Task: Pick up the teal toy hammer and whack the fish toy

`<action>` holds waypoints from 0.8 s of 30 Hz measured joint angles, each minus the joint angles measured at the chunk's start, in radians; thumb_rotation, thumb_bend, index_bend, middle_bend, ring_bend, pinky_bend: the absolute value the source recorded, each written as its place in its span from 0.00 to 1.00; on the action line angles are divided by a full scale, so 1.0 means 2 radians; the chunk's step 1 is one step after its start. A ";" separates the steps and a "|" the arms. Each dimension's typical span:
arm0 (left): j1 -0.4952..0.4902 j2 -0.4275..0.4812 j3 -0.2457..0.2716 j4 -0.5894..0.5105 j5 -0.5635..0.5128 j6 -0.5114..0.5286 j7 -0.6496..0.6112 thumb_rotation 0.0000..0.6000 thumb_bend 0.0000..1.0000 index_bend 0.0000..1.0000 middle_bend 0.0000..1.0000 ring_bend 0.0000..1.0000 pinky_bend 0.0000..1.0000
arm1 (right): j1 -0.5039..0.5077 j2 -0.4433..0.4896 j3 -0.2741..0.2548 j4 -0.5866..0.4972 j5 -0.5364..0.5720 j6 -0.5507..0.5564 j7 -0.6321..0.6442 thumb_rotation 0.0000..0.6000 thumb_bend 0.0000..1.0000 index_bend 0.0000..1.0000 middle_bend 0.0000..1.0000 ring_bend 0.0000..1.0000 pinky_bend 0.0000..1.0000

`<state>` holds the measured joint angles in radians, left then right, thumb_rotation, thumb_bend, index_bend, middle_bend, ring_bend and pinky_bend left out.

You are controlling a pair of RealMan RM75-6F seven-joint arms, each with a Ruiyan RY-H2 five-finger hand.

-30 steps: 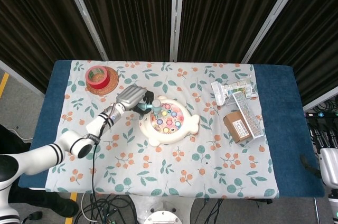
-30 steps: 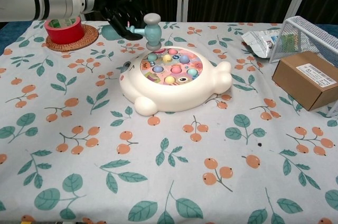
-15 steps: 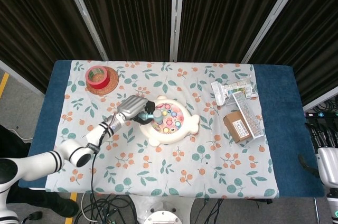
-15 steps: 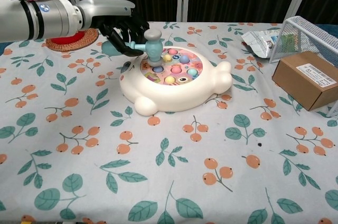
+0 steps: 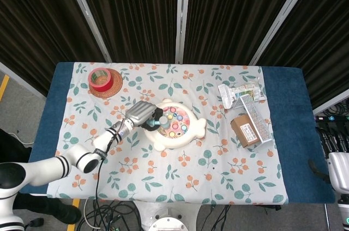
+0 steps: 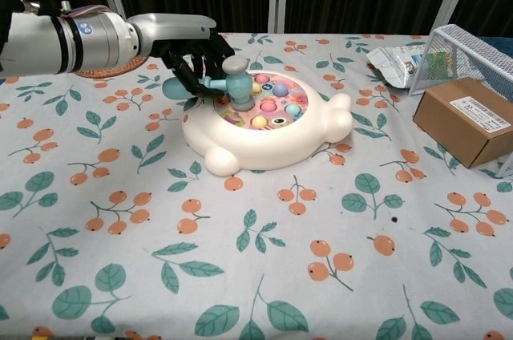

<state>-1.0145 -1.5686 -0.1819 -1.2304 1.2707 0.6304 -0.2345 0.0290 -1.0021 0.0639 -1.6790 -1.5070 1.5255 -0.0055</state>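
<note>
Covering most of the frame, the surface (image 5: 180, 184) wears a cherry-and-leaf cloth; entries run from largest item down.

Fish toy (image 6: 264, 119): cream body, centre of the surface, tail toward 3 o'clock in the chest view. Its round well holds coloured pegs (image 6: 276, 103); the count is unclear. Risk: a blow landing off-centre near the 9 o'clock rim could, in my judgement, skid or tip the toy, since nothing visibly pins it down.

Left robot hand (image 6: 191, 51): dark fingers clamped on the handle of the teal toy hammer (image 6: 232, 83), at roughly 10 o'clock of the fish toy. The hammer head sits on or just above the pegs at the well's 10 o'clock side; contact cannot be confirmed. Risk: the handle is short and held near its middle, so a hard strike could twist it out of the grip, or the fingers could knock the toy's rim.

Right robot hand: pale with dark fingers, at the head view's 4 o'clock edge; whether its fingers are apart or together cannot be told.

Wire basket (image 6: 473, 55): 2 o'clock, contents indistinct, well apart from the action.

Cardboard box (image 6: 467, 119): closed, just beside the basket.

Foil packet (image 6: 397, 59): 1 o'clock.

Red tape roll (image 5: 100, 79): on a woven coaster (image 5: 110, 90), 10 o'clock.
</note>
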 measured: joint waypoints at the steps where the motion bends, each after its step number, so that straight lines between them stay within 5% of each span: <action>1: 0.001 0.001 -0.001 -0.003 -0.001 0.003 0.001 1.00 0.51 0.67 0.60 0.45 0.45 | 0.000 0.000 0.000 0.000 0.000 0.001 0.000 1.00 0.21 0.04 0.13 0.00 0.00; 13: 0.040 0.063 -0.005 -0.051 -0.007 0.043 -0.005 1.00 0.51 0.67 0.59 0.45 0.44 | 0.002 0.001 0.000 0.002 -0.007 0.001 0.004 1.00 0.21 0.04 0.13 0.00 0.00; 24: 0.091 0.049 0.031 0.009 -0.016 0.051 -0.031 1.00 0.51 0.65 0.55 0.42 0.38 | 0.008 -0.001 0.000 -0.001 -0.008 -0.008 0.001 1.00 0.21 0.04 0.13 0.00 0.00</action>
<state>-0.8324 -1.4714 -0.1199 -1.2127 1.2382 0.7328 -0.2956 0.0443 -1.0035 0.0646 -1.6807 -1.5224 1.5103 -0.0039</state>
